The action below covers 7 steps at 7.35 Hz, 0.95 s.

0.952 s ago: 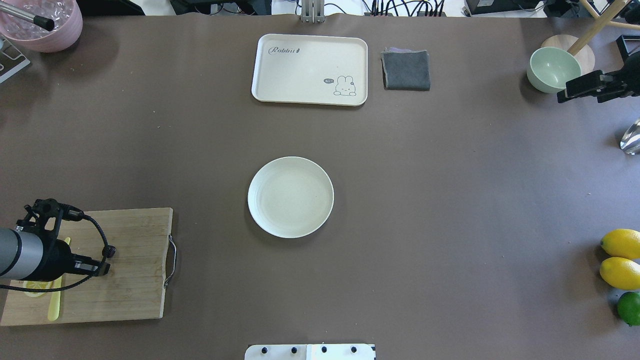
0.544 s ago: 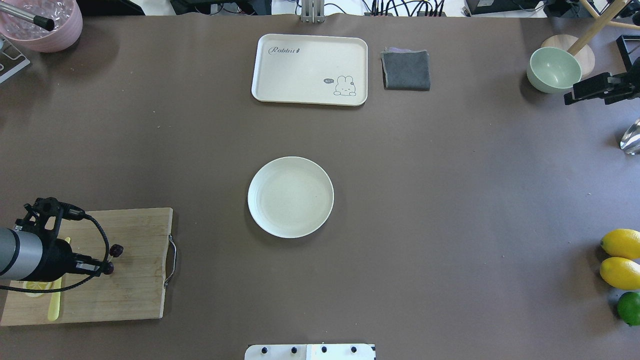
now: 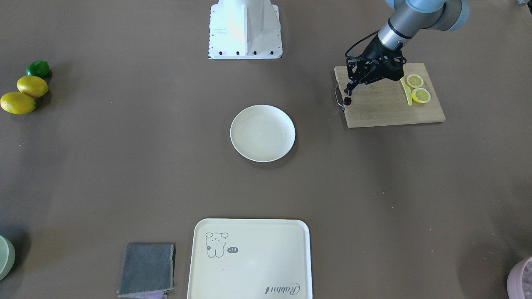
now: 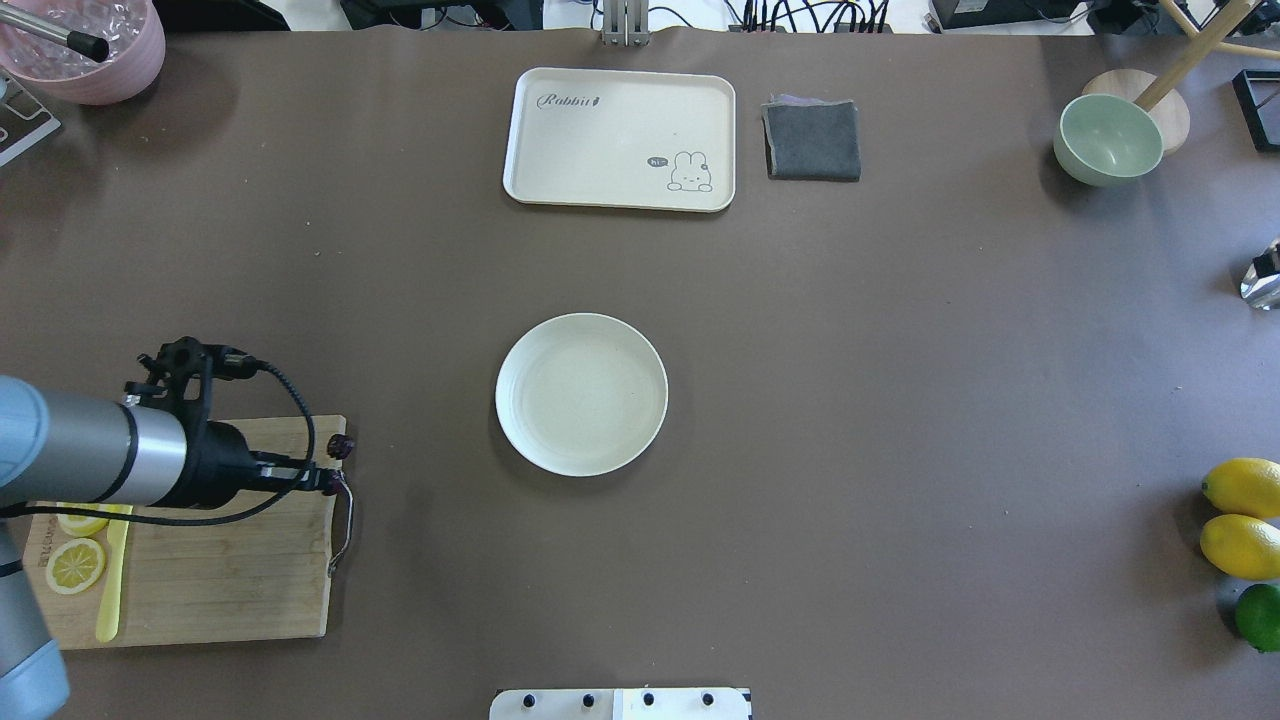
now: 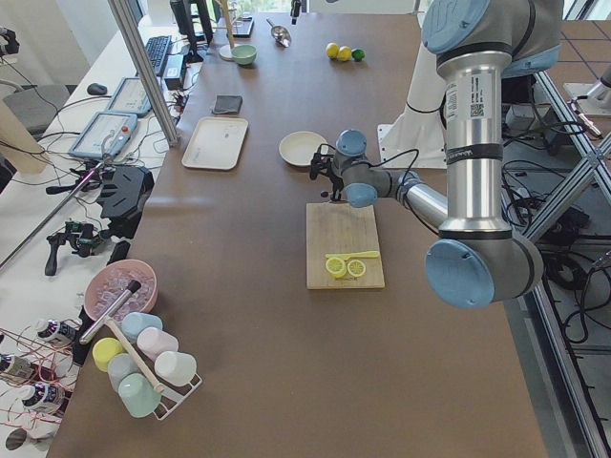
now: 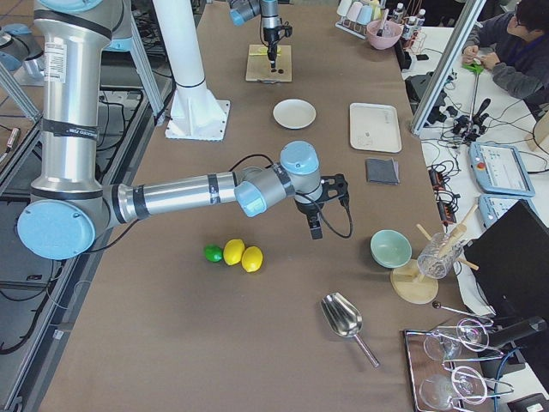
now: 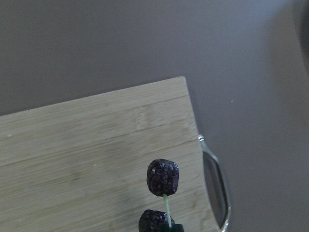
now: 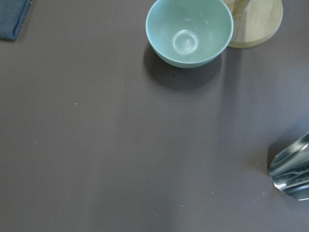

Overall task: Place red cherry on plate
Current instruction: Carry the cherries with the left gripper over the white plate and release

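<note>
The red cherry [image 4: 341, 446] is a pair of tiny dark fruits on thin green stems, hanging above the far right corner of the wooden cutting board [image 4: 200, 580]. My left gripper [image 4: 325, 482] is shut on the stems. The left wrist view shows both cherries [image 7: 163, 177] dangling over the board corner. The plate [image 4: 581, 394], round and cream-white, sits bare at the table's middle, well to the right of the cherry [image 3: 347, 100]. My right gripper [image 6: 316, 225] shows best in the exterior right view, near the green bowl; I cannot tell whether it is open or shut.
Two lemon slices [image 4: 75, 565] and a yellow knife [image 4: 110, 585] lie on the board. A cream tray [image 4: 620, 138], grey cloth [image 4: 812, 140] and green bowl [image 4: 1108, 138] stand at the far side. Lemons [image 4: 1240, 515] and a metal scoop [image 4: 1262, 280] are at the right edge.
My left gripper has risen with the cherry and moved right and farther away, to the board's far right corner. The right arm has drawn back out of the overhead view.
</note>
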Motion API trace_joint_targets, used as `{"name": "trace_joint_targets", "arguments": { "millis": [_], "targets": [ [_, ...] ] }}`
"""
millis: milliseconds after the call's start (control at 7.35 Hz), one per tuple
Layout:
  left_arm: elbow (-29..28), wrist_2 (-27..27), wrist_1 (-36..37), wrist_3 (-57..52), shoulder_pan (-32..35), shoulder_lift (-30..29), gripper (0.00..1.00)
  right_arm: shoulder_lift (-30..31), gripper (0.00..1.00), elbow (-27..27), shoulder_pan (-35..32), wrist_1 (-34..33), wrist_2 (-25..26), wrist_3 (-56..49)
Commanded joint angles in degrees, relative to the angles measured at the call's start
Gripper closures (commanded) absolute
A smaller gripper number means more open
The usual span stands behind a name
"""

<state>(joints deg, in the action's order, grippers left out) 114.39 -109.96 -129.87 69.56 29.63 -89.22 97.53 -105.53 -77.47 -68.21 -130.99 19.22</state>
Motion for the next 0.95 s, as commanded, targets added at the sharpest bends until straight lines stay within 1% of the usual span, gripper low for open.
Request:
{"name": "trace_joint_targets", "arguments": {
  "millis": [0, 136, 272, 408, 544, 680, 816],
  "targets": [
    [-5.9, 0.4, 0.8, 7.2, 0.3, -11.6, 1.00, 4.2, 0.00, 2.0, -2.4, -0.3, -0.3, -6.3],
    [-8.4, 3.1, 4.6, 10.3, 0.0, -17.9, 1.00, 4.8, 0.00, 4.9, -2.3, -0.1, -0.1, -10.3],
    [-11.6, 4.3, 10.3, 11.9, -0.2, -26.4, 1.00, 4.9, 0.00, 6.6, -2.3, 0.1, -0.1, -13.7],
    [-13.7, 5.4, 12.2, 13.8, -0.9, -29.7, 1.00, 5.1, 0.00, 7.6, -2.3, 0.2, -0.1, -13.8],
    [-14.3, 8.2, 12.2, 13.9, -3.0, -29.8, 1.00, 5.0, 0.00, 8.5, -2.3, 0.2, -0.1, -13.8],
    [-14.4, 9.7, 12.2, 14.0, -4.0, -30.0, 1.00, 5.0, 0.00, 8.7, -2.3, 0.2, -0.1, -13.8],
    [-14.5, 9.8, 12.3, 13.9, -4.2, -30.1, 0.43, 5.1, 0.00, 8.9, -2.3, 0.2, -0.2, -13.8]
  ]
}}
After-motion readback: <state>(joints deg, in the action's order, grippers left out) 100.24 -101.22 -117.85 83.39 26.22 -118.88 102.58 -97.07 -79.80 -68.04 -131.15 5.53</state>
